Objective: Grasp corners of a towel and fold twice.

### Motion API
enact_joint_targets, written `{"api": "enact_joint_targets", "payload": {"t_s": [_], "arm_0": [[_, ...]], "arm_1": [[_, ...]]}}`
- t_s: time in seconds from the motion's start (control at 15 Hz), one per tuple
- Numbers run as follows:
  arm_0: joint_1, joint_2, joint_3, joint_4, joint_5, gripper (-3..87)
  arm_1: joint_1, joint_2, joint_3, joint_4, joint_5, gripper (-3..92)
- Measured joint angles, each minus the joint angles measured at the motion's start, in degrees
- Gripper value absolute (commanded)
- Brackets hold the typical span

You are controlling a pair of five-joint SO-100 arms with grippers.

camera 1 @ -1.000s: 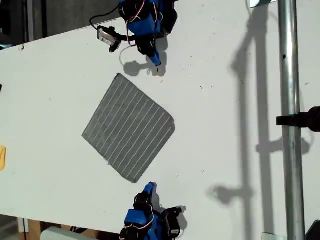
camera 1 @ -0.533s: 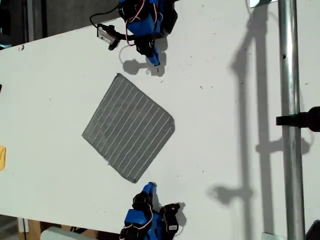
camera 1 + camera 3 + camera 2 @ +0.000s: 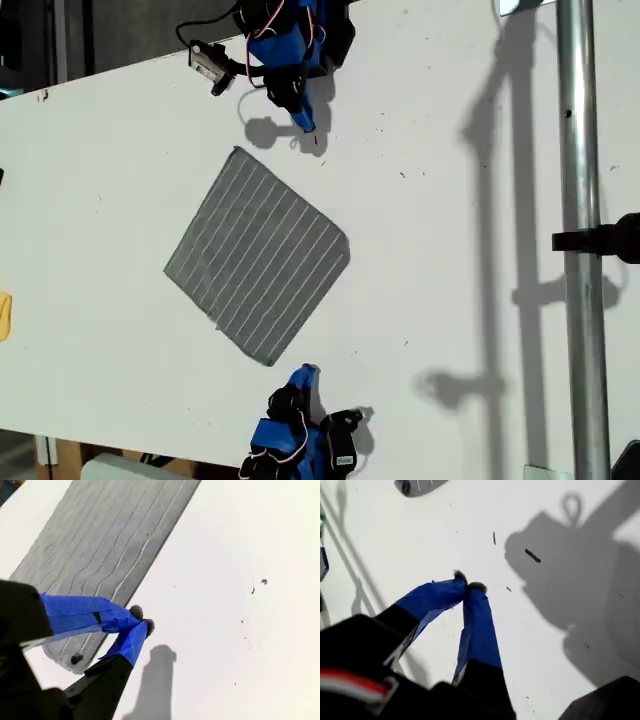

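Observation:
A grey towel (image 3: pixel 258 255) with thin white stripes lies flat as a diamond on the white table (image 3: pixel 440 300). Its rounded corners point up (image 3: pixel 238 152), right (image 3: pixel 344 246), down (image 3: pixel 268 360) and left (image 3: pixel 169 270) in the exterior view. My first gripper (image 3: pixel 308 125) (image 3: pixel 467 585) is at the top of the exterior view, shut on nothing, over bare table to the right of the upper corner. One towel tip (image 3: pixel 417 485) shows far off in its wrist view. My second gripper (image 3: pixel 307 372) (image 3: pixel 141 620) is shut and empty, just right of the lower corner (image 3: pixel 75 662), beside the towel's edge (image 3: pixel 110 545).
A metal pole (image 3: pixel 580 300) with a black clamp (image 3: pixel 600 240) runs down the exterior view's right. A yellow object (image 3: pixel 4 315) sits at that view's left edge. The table's near edge runs behind the second arm's base (image 3: pixel 290 450).
The first arm's wrist has turned slightly and its tip has edged up. The second gripper's tip has shifted a little to the exterior view's right. The towel has not moved.

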Motion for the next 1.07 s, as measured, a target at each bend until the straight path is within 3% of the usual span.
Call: {"api": "enact_joint_targets", "payload": {"t_s": [0.47,1.07], "arm_0": [[1.58,-24.26,-17.4,-6.5,0.18,-2.7],[7.73,-57.74,-42.01,-9.23,0.53,-2.7]], "arm_1": [[7.73,-19.25,-17.84,0.35,-10.99,-0.3],[36.83,-62.93,-58.89,8.26,-45.44,-0.3]]}}
